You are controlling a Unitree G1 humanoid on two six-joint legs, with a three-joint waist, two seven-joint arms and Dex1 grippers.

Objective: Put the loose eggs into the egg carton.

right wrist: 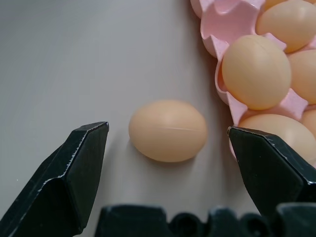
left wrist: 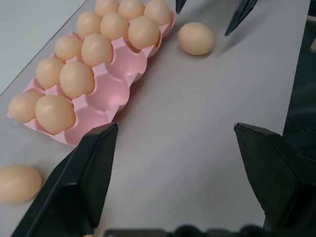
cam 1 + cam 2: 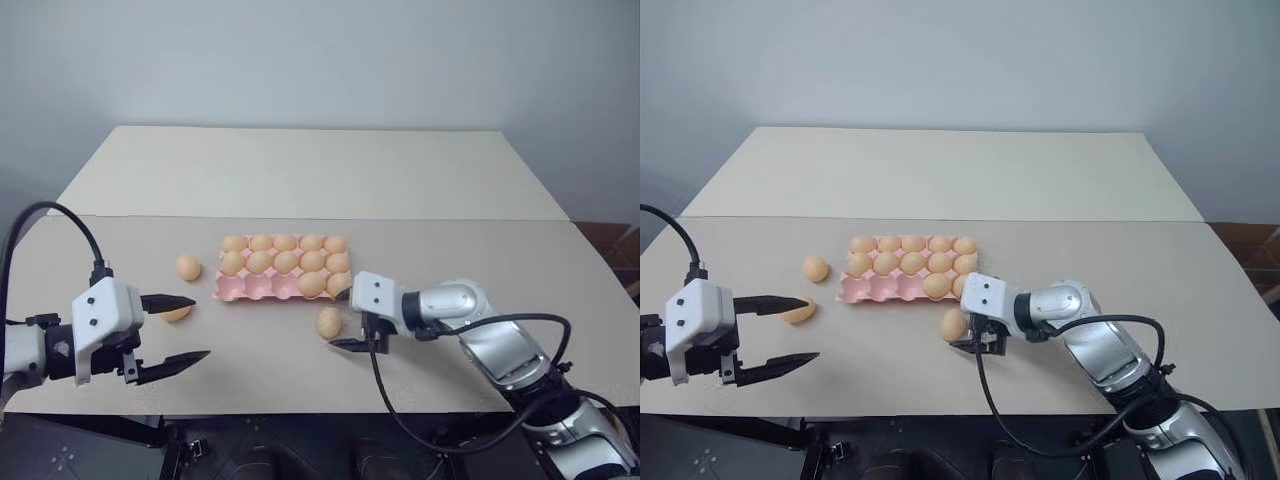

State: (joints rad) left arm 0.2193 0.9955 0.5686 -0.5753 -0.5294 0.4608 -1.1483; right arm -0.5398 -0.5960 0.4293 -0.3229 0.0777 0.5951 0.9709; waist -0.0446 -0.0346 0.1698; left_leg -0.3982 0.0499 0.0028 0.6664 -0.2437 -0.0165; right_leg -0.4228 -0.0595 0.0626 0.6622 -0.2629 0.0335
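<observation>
The pink egg carton (image 3: 252, 290) lies mid-table, its two far rows full and three near cups bare at its left end. Three loose eggs lie on the table. One egg (image 3: 329, 322) rests off the carton's near right corner, between the open fingers of my right gripper (image 3: 341, 318); in the right wrist view this egg (image 1: 168, 130) sits untouched in the gap. Left of the carton lie a second egg (image 3: 188, 267) and a third egg (image 3: 177, 314), partly hidden behind a finger of my left gripper (image 3: 186, 332), which hangs open and holds nothing.
The beige table (image 3: 300, 180) stretches far behind the carton, with a seam across it. Its near edge runs just below both grippers. In the left wrist view, the right gripper's fingertips (image 2: 240, 15) show beside the near loose egg (image 2: 196, 38).
</observation>
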